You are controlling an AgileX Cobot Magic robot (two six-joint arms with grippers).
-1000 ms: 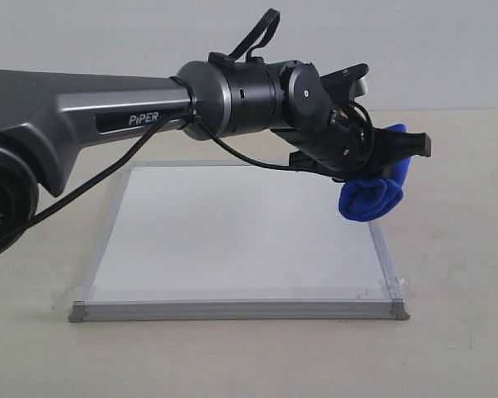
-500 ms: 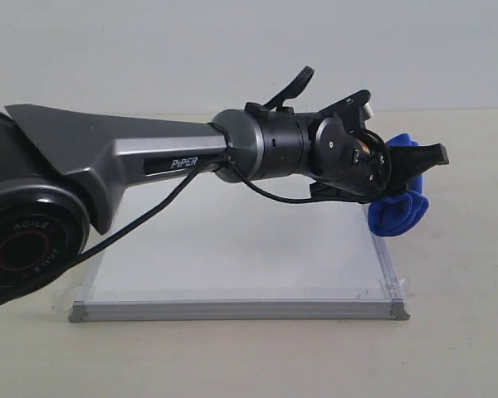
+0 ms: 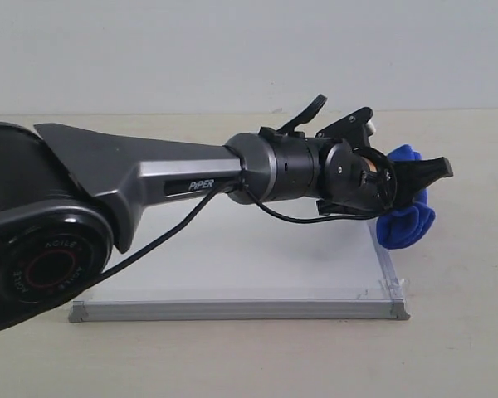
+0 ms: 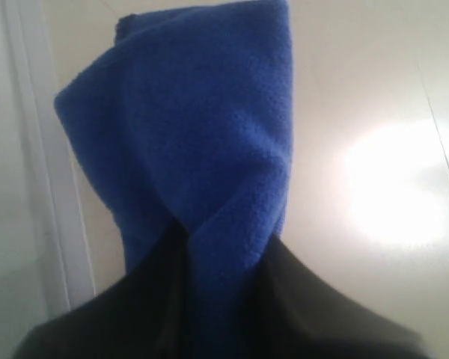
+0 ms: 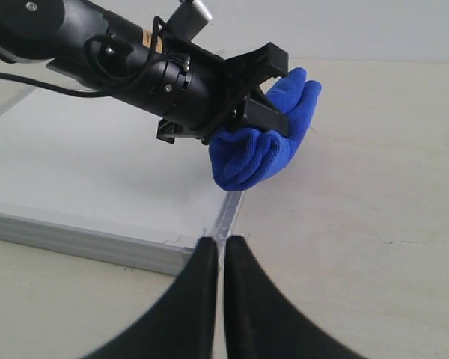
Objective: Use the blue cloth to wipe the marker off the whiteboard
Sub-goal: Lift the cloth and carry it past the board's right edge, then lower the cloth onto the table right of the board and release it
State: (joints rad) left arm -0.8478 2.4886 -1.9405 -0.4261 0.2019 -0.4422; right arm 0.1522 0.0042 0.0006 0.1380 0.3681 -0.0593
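Blue cloth (image 3: 407, 225): bunched in the left gripper (image 3: 427, 176), at the right frame edge of the whiteboard (image 3: 232, 257) (contact cannot be told).
Left gripper: clamped narrowly on the blue cloth.
Right gripper (image 5: 223, 254): jaws almost together, nothing held.
Bench (image 3: 465, 332): carries the whiteboard.

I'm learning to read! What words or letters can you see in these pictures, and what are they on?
"PiPER": white letters on the left arm, on its grey part.
Joint cap: raised letters in a ring, too blurred to read.
Yellow sticker near the left wrist: too small to read.
Whiteboard and blue cloth: no writing shows.
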